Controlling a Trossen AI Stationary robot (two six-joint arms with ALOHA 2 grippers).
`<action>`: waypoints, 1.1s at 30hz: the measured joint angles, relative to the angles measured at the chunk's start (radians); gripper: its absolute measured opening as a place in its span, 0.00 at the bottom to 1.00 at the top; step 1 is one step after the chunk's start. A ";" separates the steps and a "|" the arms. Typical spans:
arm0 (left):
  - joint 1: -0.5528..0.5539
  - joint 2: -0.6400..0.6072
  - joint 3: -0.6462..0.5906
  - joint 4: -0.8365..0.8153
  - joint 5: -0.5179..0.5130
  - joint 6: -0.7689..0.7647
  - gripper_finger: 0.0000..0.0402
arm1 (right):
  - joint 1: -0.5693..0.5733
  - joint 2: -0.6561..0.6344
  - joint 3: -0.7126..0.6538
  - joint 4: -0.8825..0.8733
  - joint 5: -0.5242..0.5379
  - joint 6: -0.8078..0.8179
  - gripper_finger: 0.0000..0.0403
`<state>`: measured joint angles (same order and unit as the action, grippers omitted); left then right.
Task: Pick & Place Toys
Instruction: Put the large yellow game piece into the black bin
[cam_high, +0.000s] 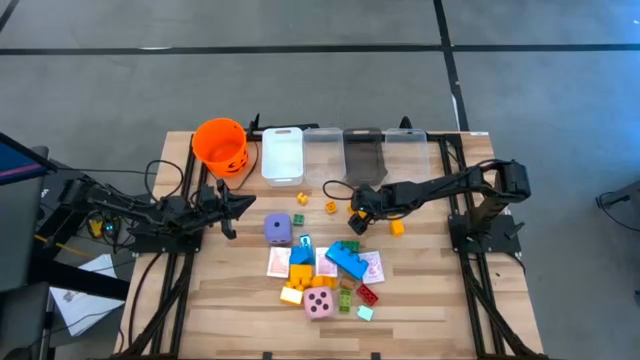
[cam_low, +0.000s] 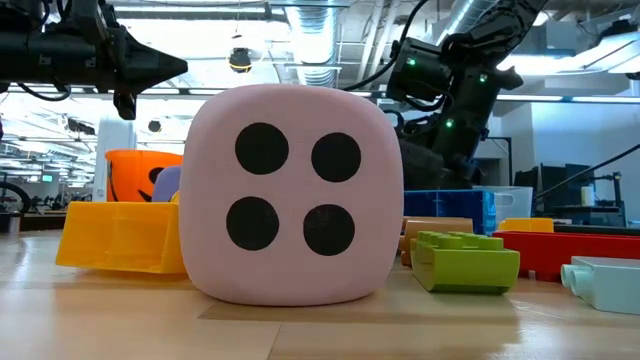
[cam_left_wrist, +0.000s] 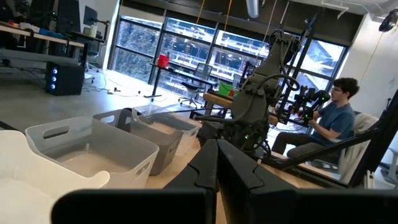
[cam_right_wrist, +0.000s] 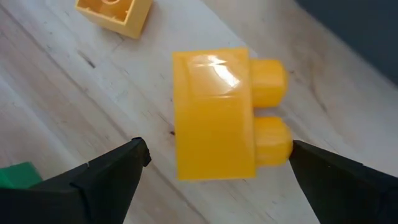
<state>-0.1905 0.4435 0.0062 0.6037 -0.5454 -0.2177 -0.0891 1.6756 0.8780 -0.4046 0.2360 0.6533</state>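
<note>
Your right tool (cam_high: 357, 213) is wide open and holds nothing, hanging over the yellow-orange brick (cam_right_wrist: 224, 112) that lies on its side on the surface (cam_high: 430, 290), just beyond the main toy pile (cam_high: 325, 270) toward the bins (cam_high: 345, 150). In the right wrist view the brick sits between the two fingertips (cam_right_wrist: 99, 177), slightly ahead of them. Its two studs point toward one finger, so the long axis runs crosswise to the line from finger to finger. I'd judge that the span is tight: advance a bit, then drop and close. Left tool (cam_high: 235, 207) is shut, empty, parked near the orange bucket (cam_high: 220, 145); the right arm is clearly nearer.
</note>
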 joint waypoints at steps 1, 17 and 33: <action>0.000 0.000 0.000 0.000 0.000 0.000 0.00 | 0.000 0.000 0.000 0.000 0.012 -0.002 0.94; 0.000 0.000 0.000 -0.001 0.000 0.000 0.00 | -0.012 -0.001 0.000 0.002 0.055 -0.019 0.69; 0.000 0.003 0.000 -0.002 0.000 0.000 0.00 | -0.010 -0.035 0.005 0.050 0.004 0.001 0.68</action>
<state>-0.1905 0.4461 0.0061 0.6020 -0.5451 -0.2180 -0.0986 1.6408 0.8828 -0.3550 0.2402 0.6548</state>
